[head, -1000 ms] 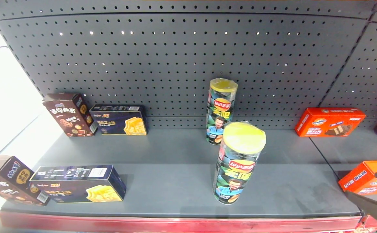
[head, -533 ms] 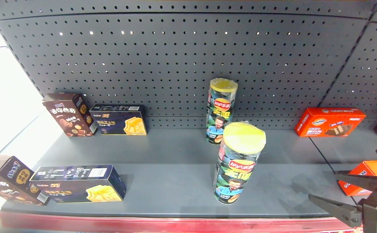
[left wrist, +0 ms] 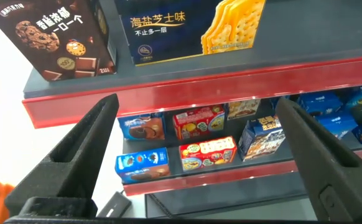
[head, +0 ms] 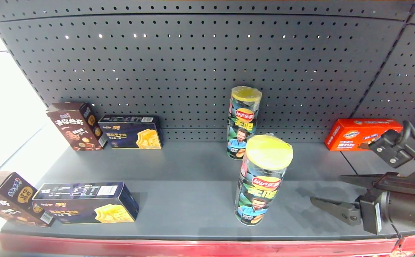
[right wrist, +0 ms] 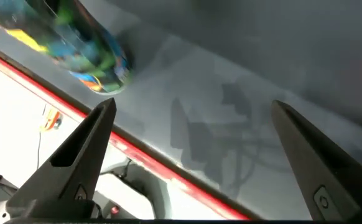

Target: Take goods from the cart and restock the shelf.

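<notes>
R tool (head: 326,188) & L tool (left wrist: 196,98) wide apart, empty; chip can (head: 262,178) upright on shelf (head: 193,200).

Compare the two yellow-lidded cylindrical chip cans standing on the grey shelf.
Place: the front chip can stands near the red front lip; the back chip can stands against the pegboard wall.
Neighbour: the open right gripper sits beside the front chip can, on its right; the back chip can is farther from it.
Shared: both stand upright, with yellow lids and the same dark printed wrap.
</notes>
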Controlling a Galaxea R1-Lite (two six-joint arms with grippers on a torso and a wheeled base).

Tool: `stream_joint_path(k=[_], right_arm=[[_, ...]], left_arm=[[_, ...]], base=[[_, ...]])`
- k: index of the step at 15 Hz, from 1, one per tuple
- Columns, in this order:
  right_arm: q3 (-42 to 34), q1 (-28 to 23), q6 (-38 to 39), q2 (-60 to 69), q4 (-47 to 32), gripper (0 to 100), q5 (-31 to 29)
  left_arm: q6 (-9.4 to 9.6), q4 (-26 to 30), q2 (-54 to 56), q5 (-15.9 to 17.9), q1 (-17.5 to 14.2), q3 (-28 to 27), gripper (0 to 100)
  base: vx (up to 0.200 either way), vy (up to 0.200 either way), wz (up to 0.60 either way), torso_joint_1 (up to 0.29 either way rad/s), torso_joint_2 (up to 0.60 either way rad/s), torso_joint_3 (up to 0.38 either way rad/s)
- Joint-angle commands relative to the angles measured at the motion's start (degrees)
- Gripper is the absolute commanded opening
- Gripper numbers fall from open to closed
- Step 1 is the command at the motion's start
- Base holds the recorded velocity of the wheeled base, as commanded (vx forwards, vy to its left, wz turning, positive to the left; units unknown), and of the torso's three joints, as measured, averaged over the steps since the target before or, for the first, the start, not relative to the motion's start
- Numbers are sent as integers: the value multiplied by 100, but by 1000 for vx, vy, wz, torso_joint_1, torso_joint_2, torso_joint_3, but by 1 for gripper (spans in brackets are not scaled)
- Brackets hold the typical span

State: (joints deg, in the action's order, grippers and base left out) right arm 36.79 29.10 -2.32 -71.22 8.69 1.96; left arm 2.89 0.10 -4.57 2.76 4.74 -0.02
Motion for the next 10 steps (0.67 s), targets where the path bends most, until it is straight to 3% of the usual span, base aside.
stream_joint_path(k=[1,10], right_arm=[[170,131,-6,-349,36,100,6],[715,448,-146,-1070,80,100,-3]], left_arm=[[1,-1,-17,-3,0,2,100],[-52,-1,-17,-21,0,2,100]], base=[[0,0,0,0,0,0],[0,0,0,0,0,0]])
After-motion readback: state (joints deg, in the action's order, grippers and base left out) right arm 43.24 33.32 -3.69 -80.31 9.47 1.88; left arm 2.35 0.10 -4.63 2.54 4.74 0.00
